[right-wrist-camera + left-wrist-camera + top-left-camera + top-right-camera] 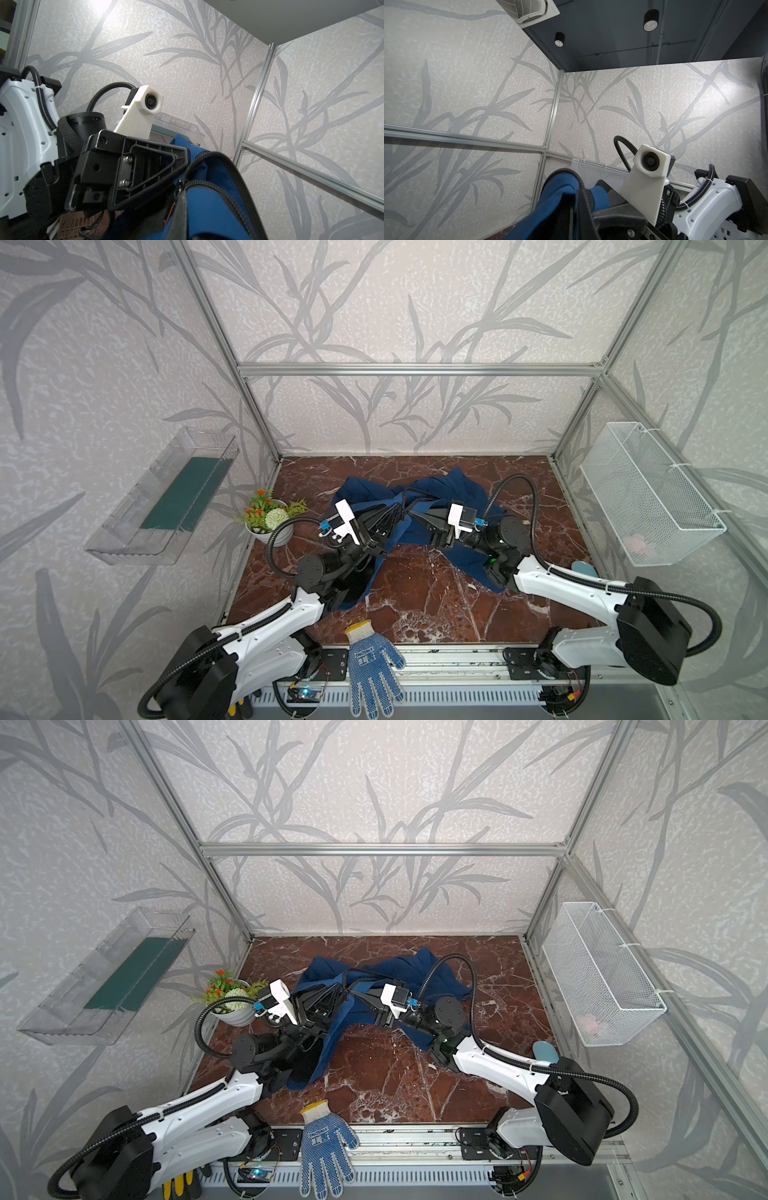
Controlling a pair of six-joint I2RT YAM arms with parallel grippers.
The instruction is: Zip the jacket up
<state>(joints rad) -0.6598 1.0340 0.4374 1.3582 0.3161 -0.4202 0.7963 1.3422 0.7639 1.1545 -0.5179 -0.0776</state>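
While both of your arms are reaching in over the middle of the counter [436, 605], the left claw [397, 519] and the right claw [412, 514] are meeting almost tip to tip, and each is clenched on the jacket [451, 485]. You are holding a fold of the navy cloth up off the marble, so the jacket is tenting at the pinch and draping down on either side. One flap is hanging toward the near left beneath your left arm, another is trailing toward the near right beneath your right arm, and the rest is lying crumpled on the far middle of the counter. In the right wrist view the zip [209, 154] is arching in two rows of dark teeth across the blue cloth, and the tip of your left claw is pressing into the jacket just beside those teeth; whether either claw is gripping the slider, you cannot tell. In the left wrist view the cloth is bunching over your left claw's fingers [583, 204]. A potted plant [270, 518] is standing at the counter's left edge, apart from the jacket. A dotted glove [372, 668] is lying across the counter's near edge, well apart from the jacket. A wire basket [648, 493] is hanging on the right wall and a clear tray [166, 497] on the left.
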